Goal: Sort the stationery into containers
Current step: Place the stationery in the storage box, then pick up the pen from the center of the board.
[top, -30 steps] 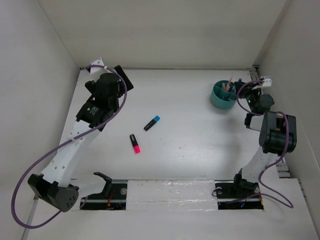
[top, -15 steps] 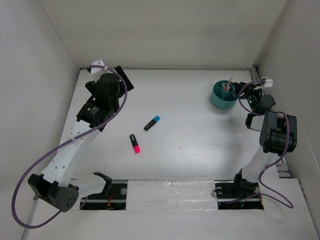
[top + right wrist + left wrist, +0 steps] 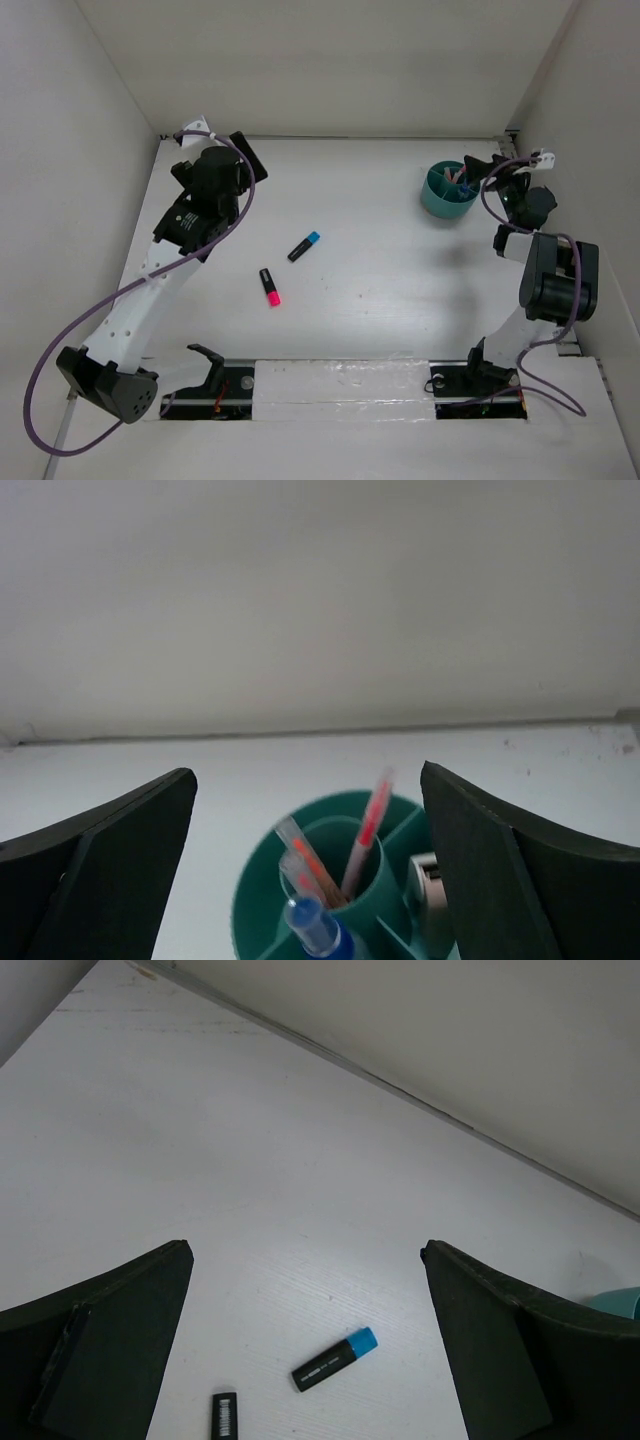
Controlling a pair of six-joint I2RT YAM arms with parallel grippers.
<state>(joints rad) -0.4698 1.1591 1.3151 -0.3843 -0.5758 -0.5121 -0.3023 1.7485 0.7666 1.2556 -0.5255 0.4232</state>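
Right gripper (image 3: 477, 166) has swung over the organiser (image 3: 437, 201) — spread wide.

Left arm (image 3: 130, 310) and right arm (image 3: 515, 325): white links, black joints (purple cables (image 3: 37, 385)).

Top external: you look down from above and behind both arm bases (image 3: 470, 380), far enough back to take in the whole worktop (image 3: 380, 300).
Left wrist: you look out from high up between its fingers (image 3: 100, 1350), over the worktop to the back wall (image 3: 450, 1020); the blue-capped marker (image 3: 335, 1359) lies just ahead, between them.
Right wrist: you sit close over the teal organiser (image 3: 255, 890), framed between that arm's fingers (image 3: 100, 880), facing the wall.
Shared: marker in top and left wrist views; organiser in all three.
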